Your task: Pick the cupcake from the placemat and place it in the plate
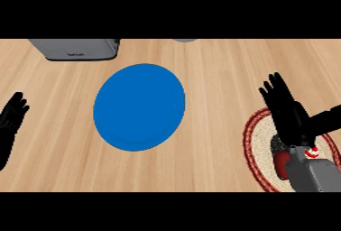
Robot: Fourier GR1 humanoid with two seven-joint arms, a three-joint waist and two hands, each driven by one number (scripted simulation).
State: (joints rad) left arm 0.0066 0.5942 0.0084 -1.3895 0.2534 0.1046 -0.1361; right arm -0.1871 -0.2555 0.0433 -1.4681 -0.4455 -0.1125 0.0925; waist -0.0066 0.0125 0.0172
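**Ana:** On the placemat (261,135) at the lower right sits the cupcake (285,162), mostly hidden: only a dark red side and a bit of red-and-white topping at the wrist show.

**Ben:** And where is it relative to the right hand (288,113)?

**Ana:** It lies under the wrist and grey forearm, nearer the lower edge than the fingers. The hand is spread above the mat's upper part, fingers straight and pointing up the desk (213,58), thumb out to the right. It has hold of nothing.

**Ben:** Does the palm touch the cupcake?

**Ana:** That cannot be told; the arm covers the spot.

**Ben:** What about the plate (139,106)?

**Ana:** It is blue and lies left of the mat, well apart from it, near the middle of the wooden desk. Nothing rests on it.

**Ben:** And the mat itself?

**Ana:** It is round and woven, with a red patterned border, and carries only the cupcake.

**Ben:** The other side?

**Ana:** The left hand (9,124) rests at the left edge, fingers straight, holding nothing. A grey appliance (75,48) stands at the top left, above the plate, and a small grey object (185,40) peeks in at the top edge.
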